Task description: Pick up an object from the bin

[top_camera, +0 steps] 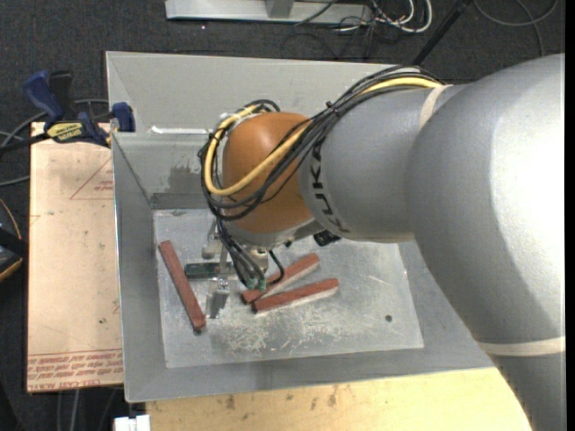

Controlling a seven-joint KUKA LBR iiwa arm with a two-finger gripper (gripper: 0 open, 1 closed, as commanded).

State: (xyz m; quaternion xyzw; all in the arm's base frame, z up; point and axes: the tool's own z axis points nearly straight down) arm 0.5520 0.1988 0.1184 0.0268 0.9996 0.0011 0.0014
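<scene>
Reaching arm: in the camera view a large grey arm (431,151) is seen coming in from the right and bending down into the bin (269,83).
Writing: the brand name "KUKA" (316,187) is printed in black letters on the grey link and runs across it, just right of the wrist.
Wrist: a rounded orange cover (260,173) is fixed at the arm's end. Yellow and black cables (214,164) are looped over its left side.
Gripper: the gripper (218,296) is hung below the orange cover, low over the bin floor and left of the middle.
Gripper state: it cannot be told whether it is open or closed, because much of it is hidden by the wrist and cables.
Nearest thing: a long red-brown stick (181,287) is laid slantwise on the left of the floor, with its far end to the left and its near end to the right. The gripper is placed just beside its near half, on the right.
Other sticks: two shorter red-brown sticks are laid right of the gripper, nearly parallel. The farther stick (296,268) is partly covered by the wrist, and the nearer stick (296,294) lies close beside it.
Small pieces: a dark piece (199,269) is seen between the long stick and the gripper. A green bit (254,284) is seen at the left end of the pair.
Floor: the metal is marked with pale scuffs.
</scene>
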